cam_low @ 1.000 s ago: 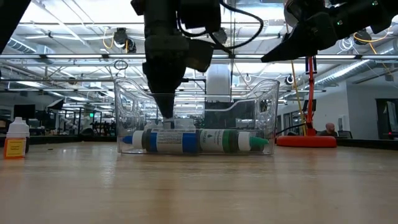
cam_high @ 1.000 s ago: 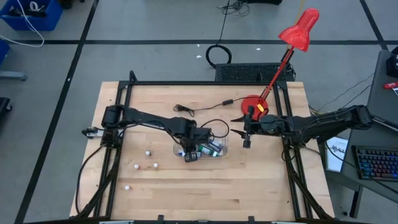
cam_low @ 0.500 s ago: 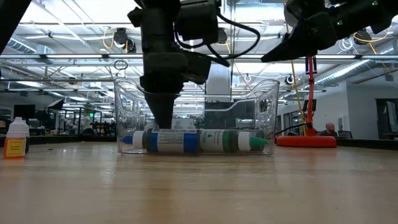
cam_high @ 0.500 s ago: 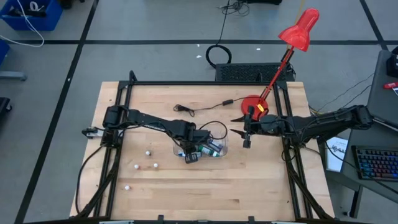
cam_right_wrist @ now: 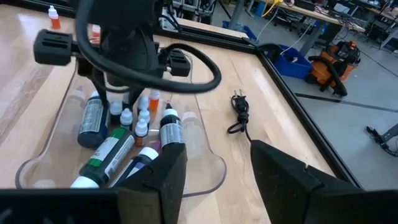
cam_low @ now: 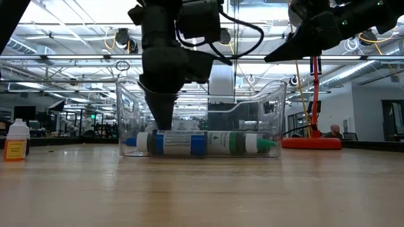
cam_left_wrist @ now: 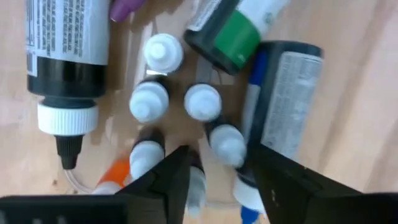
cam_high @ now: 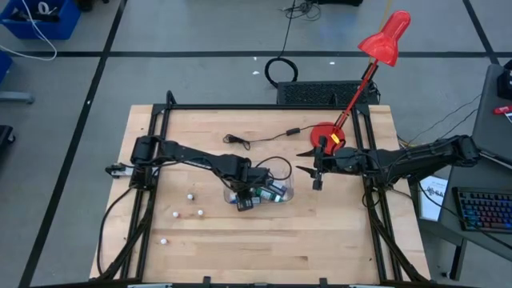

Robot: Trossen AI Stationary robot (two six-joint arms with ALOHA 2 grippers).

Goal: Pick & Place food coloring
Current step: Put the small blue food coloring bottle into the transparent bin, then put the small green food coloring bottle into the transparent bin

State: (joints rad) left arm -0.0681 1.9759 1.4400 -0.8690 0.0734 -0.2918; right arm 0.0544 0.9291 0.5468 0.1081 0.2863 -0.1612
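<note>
Left gripper (cam_left_wrist: 214, 177) down inside clear plastic tub (cam_high: 280, 198), centre of high view, fingers spread, holding nothing. Tiny white-capped food coloring bottles (cam_left_wrist: 202, 102) stand in tub just past fingertips, bigger tubes beside them. Right gripper (cam_right_wrist: 211, 171) waits high right of tub, fingers apart, empty.
</note>
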